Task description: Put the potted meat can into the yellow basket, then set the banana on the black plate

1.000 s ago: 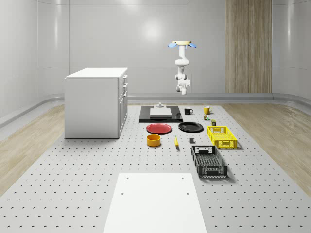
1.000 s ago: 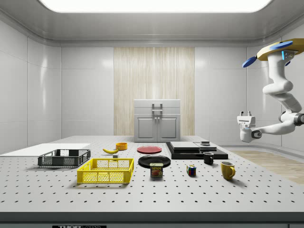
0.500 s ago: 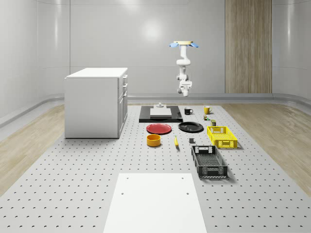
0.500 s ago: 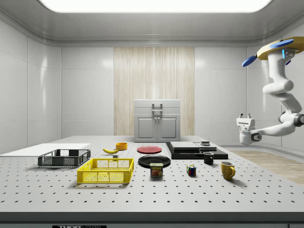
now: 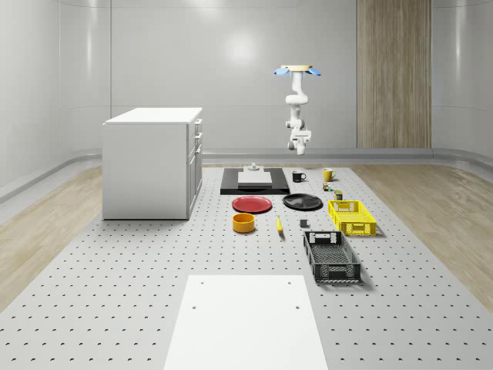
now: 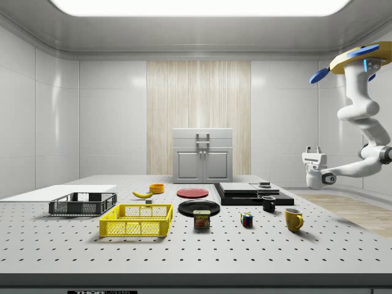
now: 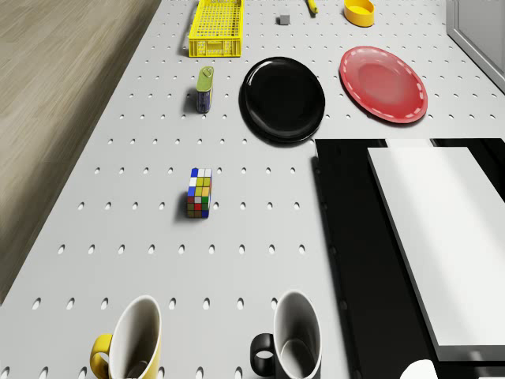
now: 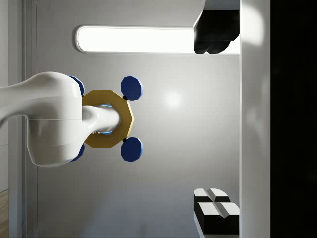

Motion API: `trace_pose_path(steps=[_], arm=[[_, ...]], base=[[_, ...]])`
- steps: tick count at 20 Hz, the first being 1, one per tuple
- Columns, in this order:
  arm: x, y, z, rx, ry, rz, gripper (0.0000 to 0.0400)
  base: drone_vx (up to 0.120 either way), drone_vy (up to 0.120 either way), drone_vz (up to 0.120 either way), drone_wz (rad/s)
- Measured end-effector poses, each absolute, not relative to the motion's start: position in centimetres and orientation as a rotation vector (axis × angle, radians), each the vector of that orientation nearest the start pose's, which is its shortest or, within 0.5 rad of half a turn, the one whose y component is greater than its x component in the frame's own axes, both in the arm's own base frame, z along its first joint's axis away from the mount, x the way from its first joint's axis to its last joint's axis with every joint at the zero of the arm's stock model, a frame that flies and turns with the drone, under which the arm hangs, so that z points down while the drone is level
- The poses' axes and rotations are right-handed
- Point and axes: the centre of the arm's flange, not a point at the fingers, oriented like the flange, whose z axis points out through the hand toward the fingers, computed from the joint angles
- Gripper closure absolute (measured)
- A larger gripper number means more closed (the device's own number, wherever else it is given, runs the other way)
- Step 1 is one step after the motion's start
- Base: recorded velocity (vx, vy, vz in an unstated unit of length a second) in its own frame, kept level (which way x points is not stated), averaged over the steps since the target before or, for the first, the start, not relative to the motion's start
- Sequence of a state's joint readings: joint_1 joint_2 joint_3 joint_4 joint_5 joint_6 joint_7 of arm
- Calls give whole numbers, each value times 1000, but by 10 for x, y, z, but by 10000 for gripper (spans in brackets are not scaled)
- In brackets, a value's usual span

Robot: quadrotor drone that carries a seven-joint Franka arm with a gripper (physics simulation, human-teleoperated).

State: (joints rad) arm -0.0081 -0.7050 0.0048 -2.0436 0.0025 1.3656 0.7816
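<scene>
Side view, drone hovering cropped at right, pincer upturned, spread, empty.

Room enclosed by pale grey panelled walls with rounded corners. One vertical wood-grain panel set into far wall. Floor laid in light wood planks. Centre occupied by large white perforated table. White cabinet with drawers placed on it. Scene lit by long ceiling light panel.
</scene>
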Motion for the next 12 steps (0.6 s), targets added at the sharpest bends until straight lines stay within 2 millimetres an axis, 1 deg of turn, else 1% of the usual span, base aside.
trace_pose_path(steps=[12], arm=[[303,1,691,-2894,1199,-56,0]], base=[[120,120,0,0]])
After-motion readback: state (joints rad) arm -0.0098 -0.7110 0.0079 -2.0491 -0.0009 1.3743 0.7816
